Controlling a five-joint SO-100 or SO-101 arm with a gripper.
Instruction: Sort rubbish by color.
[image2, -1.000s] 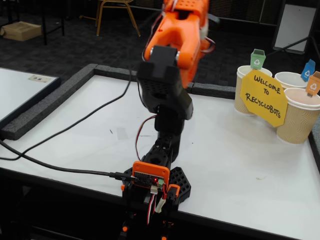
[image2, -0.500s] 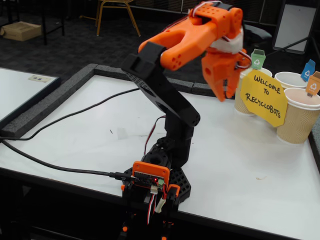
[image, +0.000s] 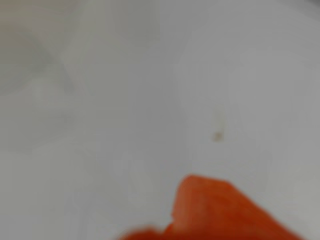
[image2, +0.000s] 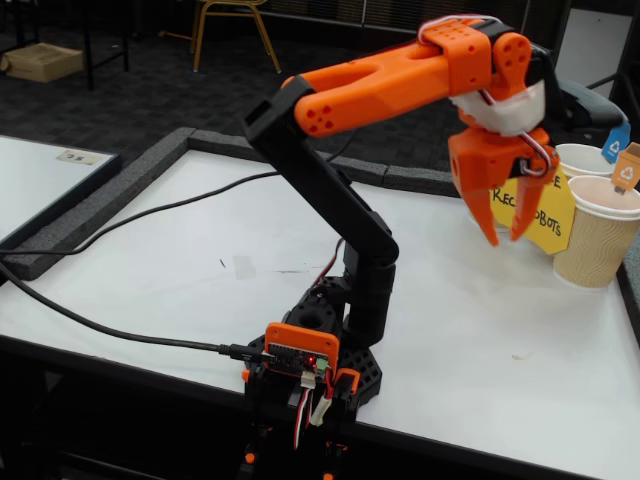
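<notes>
Orange claw (image2: 506, 238) hangs slightly parted and empty by the cups (image2: 598, 232) at the desk's (image2: 200, 270) far right edge; no rubbish visible, so I cannot judge grip.

The arm (image2: 340, 160) is made of plastic parts in two colours: black lower links and a bright orange upper link with round holes in its side. A white ring sits above the orange gripper (image2: 508, 237), which has two pointed fingers. The black base (image2: 340, 365) carries an orange board holder with a small red light. Red and white wires and a black cable (image2: 120, 335) are connected there.
</notes>
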